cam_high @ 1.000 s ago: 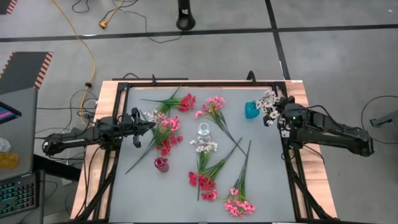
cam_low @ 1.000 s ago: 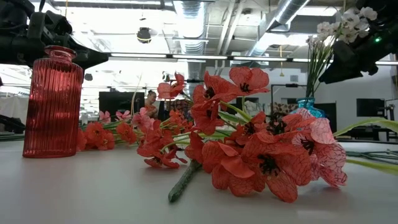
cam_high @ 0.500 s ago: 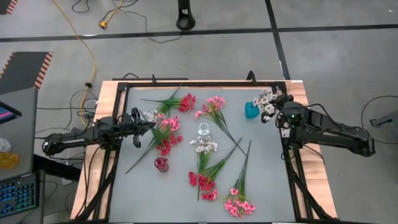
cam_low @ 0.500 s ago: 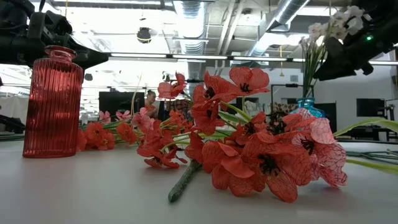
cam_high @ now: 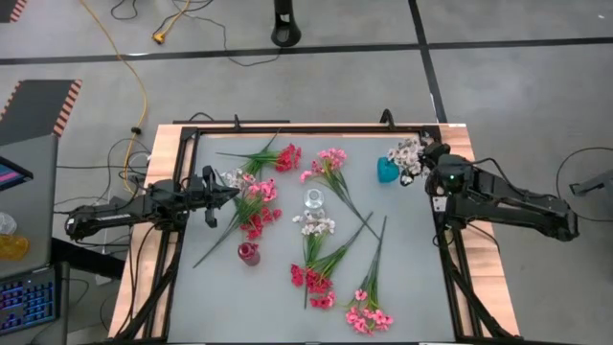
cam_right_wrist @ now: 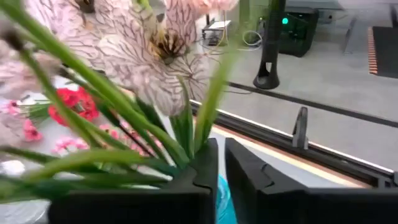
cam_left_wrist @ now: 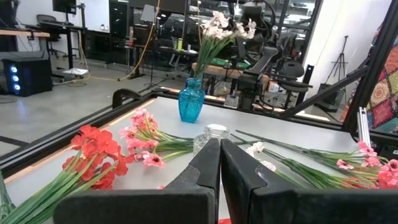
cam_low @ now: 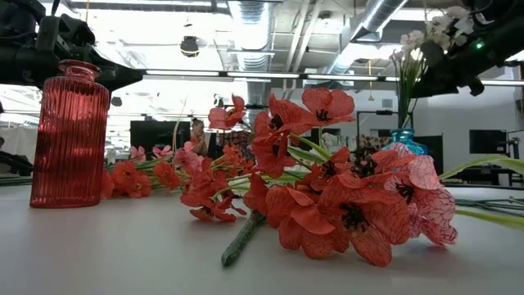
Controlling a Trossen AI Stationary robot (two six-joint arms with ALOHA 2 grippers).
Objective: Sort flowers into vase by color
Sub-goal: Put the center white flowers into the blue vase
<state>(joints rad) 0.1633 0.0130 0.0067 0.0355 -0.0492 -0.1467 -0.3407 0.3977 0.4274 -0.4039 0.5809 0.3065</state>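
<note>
White flowers (cam_high: 410, 153) stand with their stems in the blue vase (cam_high: 386, 172) at the table's far right. My right gripper (cam_high: 424, 166) hangs just above and beside that vase; in its wrist view the fingers (cam_right_wrist: 221, 165) are shut with nothing visible between them, the stems (cam_right_wrist: 124, 118) right beside them. My left gripper (cam_high: 233, 189) hovers shut at the table's left, over a pink sprig (cam_high: 257, 198). Red (cam_high: 287, 156), pink (cam_high: 330, 158), white (cam_high: 314, 225), red (cam_high: 311, 280) and pink (cam_high: 369, 316) sprigs lie flat on the table. My right gripper has the white flowers' green stems running past the outer side of one finger (cam_right_wrist: 196, 165), over the blue vase's mouth (cam_right_wrist: 221, 199). I cannot tell whether they touch. No stem shows in the gap between the fingers.
A red ribbed vase (cam_high: 248, 253) stands near the table's middle left, large at the left of the low view (cam_low: 70, 135). A clear glass vase (cam_high: 313, 199) stands at the centre. A black frame (cam_high: 287, 130) runs round the table.
My right gripper has shifted a little toward the table's far edge above the blue vase, and its fingers have closed. The white flowers' heads have swung slightly toward the far left, their stems staying in the vase.
</note>
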